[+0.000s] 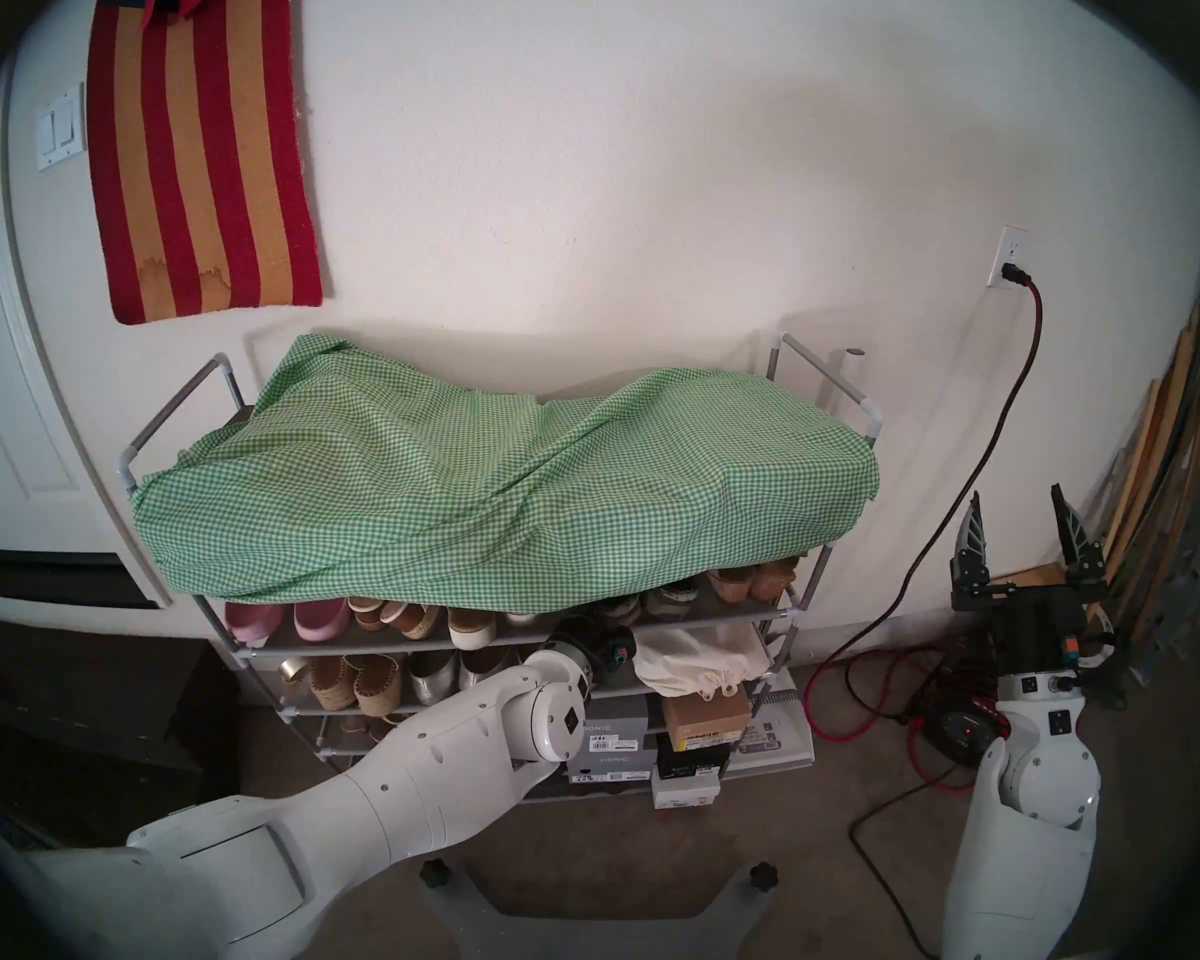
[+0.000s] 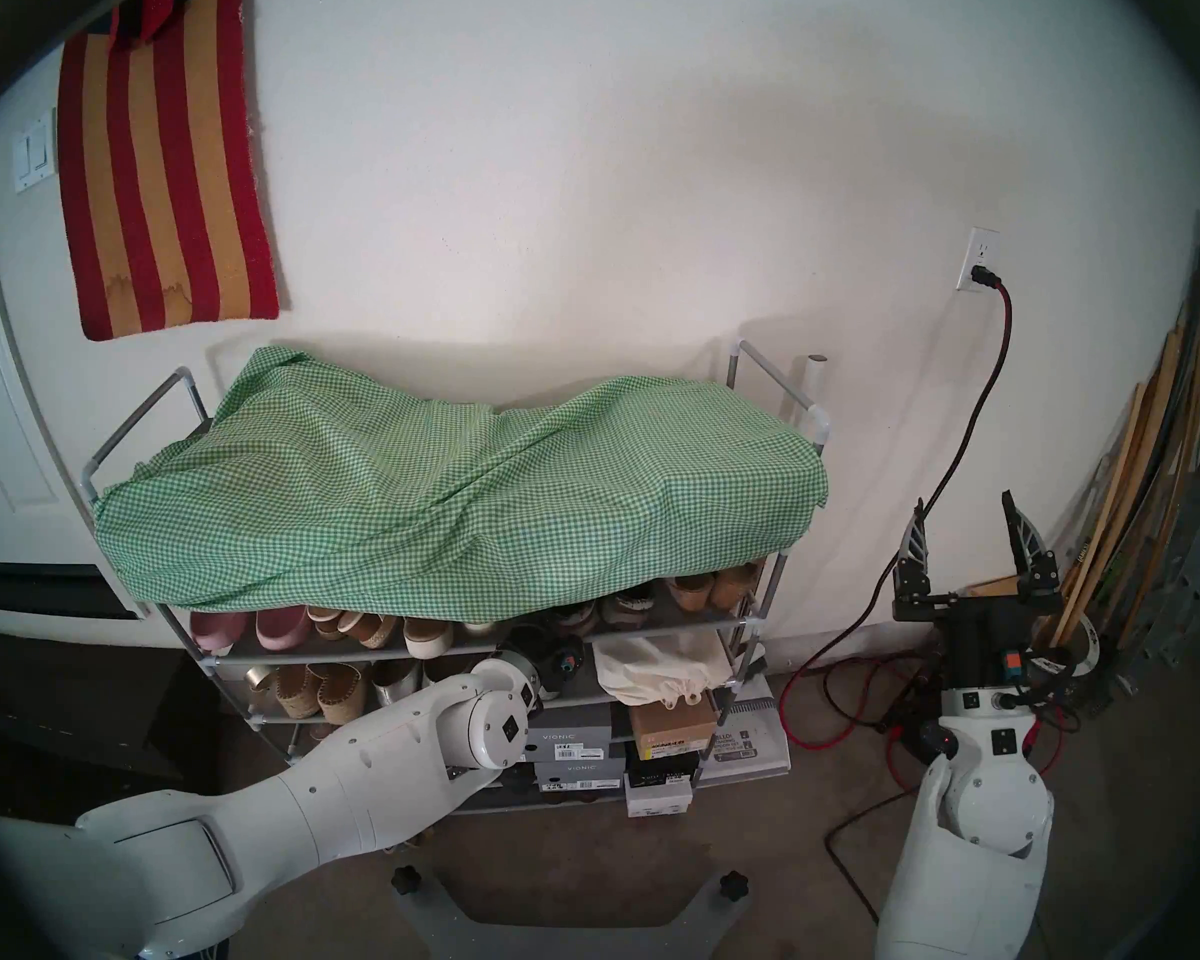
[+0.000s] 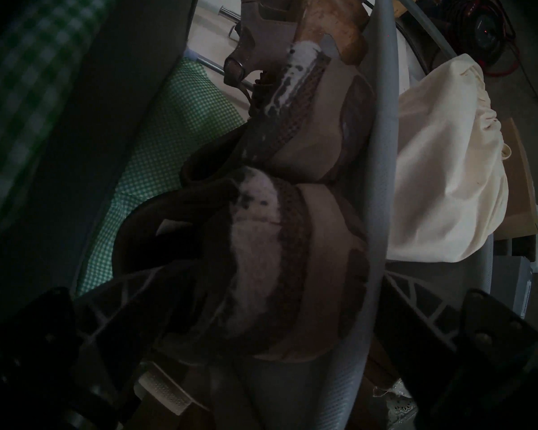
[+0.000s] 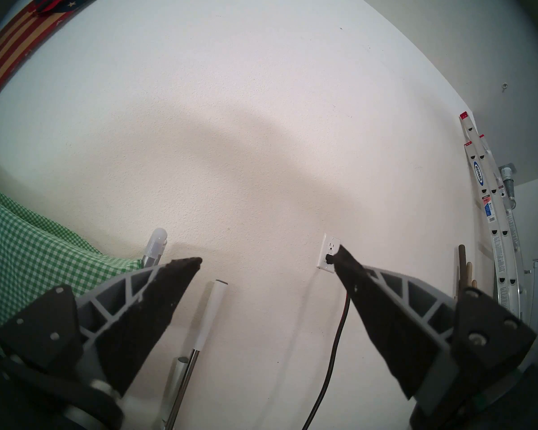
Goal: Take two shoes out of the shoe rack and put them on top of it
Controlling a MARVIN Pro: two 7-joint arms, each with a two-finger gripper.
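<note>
Two dark brown suede clogs (image 3: pixel 261 234) sit side by side, touching, on the second shelf from the top, toward the right of the shoe rack (image 1: pixel 777 616), heels facing out and tucked just behind the shelf's front rail. Their collars carry worn pale trim, and the soles look thick and dark. Judging by the material, each shoe is probably light, with a soft upper that will give under pressure and a firmer sole and heel; the suede should offer good friction. The low heel collar, with one finger inside the opening and one outside, looks like the best place to take hold, since the rail blocks the sole from the front. The left gripper (image 3: pixel 261 342) is right at the nearer clog, its fingers (image 3: pixel 112 302) spread wide to either side of the heel and holding nothing. A strappy tan sandal (image 3: pixel 292 23) stands farther along the shelf, and a cream cloth bag (image 3: pixel 448 171) lies on the shelf below. A green-white gingham cloth (image 1: pixel 500 474) drapes lumpily over the rack's top, so a shoe set there may sit unevenly. The right gripper (image 1: pixel 1023 532) is raised well to the right of the rack, fingers apart and empty.
</note>
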